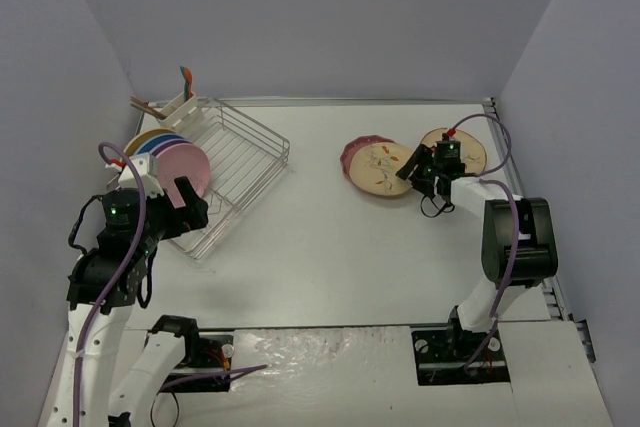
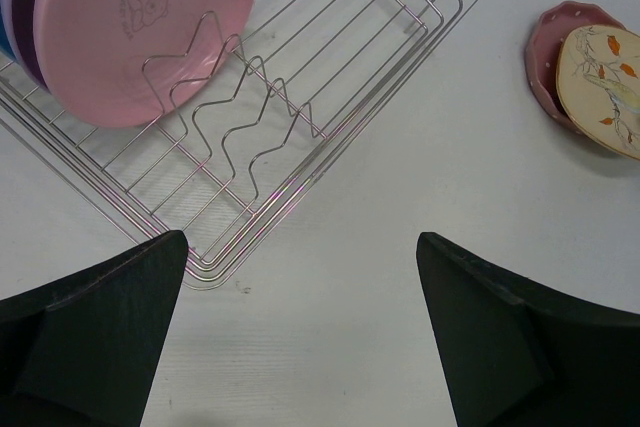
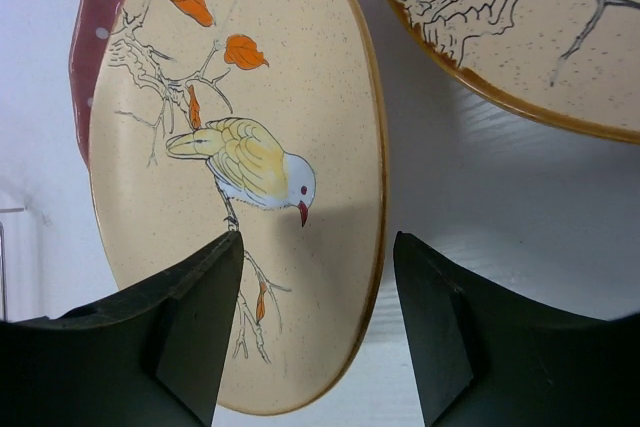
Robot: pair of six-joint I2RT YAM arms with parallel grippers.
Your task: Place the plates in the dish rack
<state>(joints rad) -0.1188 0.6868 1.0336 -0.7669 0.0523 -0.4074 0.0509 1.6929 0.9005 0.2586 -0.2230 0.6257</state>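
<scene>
- Left: four plates (image 1: 170,152), pastel, pink at the front, stand in the dish rack (image 1: 245,157); the left gripper (image 2: 300,239) hovers near its corner, jaws spread wide and empty.
- Right: three wait on the table (image 1: 330,247): dotted plate (image 1: 350,152), bird plate (image 3: 230,147), branch plate (image 1: 470,152). The right gripper (image 3: 318,242), jaws parted, straddles the bird plate's rim.

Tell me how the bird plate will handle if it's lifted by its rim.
The bird plate looks stiff and smooth: it probably won't flex, but may slip in a thin rim grip. It lies partly on the dotted dark-pink plate, so a push would likely slide it off or drag that plate along.
</scene>
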